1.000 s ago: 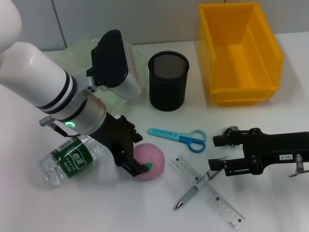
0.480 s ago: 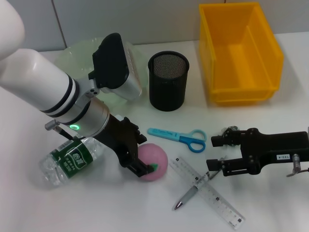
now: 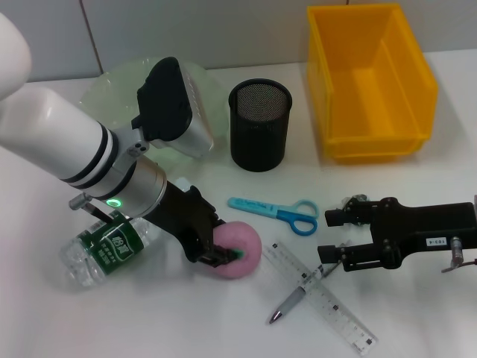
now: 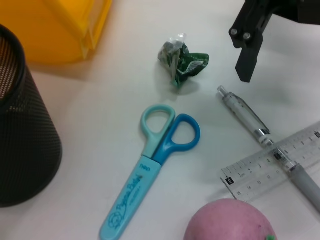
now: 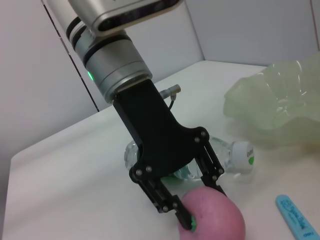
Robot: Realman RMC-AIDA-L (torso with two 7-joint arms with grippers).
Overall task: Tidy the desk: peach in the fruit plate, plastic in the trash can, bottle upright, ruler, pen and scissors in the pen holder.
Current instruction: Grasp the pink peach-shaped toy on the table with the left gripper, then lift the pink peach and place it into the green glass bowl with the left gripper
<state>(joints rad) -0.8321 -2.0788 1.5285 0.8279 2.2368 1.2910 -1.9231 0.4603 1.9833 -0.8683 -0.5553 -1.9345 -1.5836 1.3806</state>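
White desk: left gripper (image 3: pixel 223 256) jaws straddle the peach (image 3: pixel 240 248), unclosed; right gripper (image 3: pixel 333 235) spread.

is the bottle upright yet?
No, in the head view the bottle lies on its side on the desk, behind the left end effector that is at the peach.

Pink peach (image 3: pixel 237 249) beside scissors (image 3: pixel 273 210); bottle (image 3: pixel 104 246) apparently lying down.
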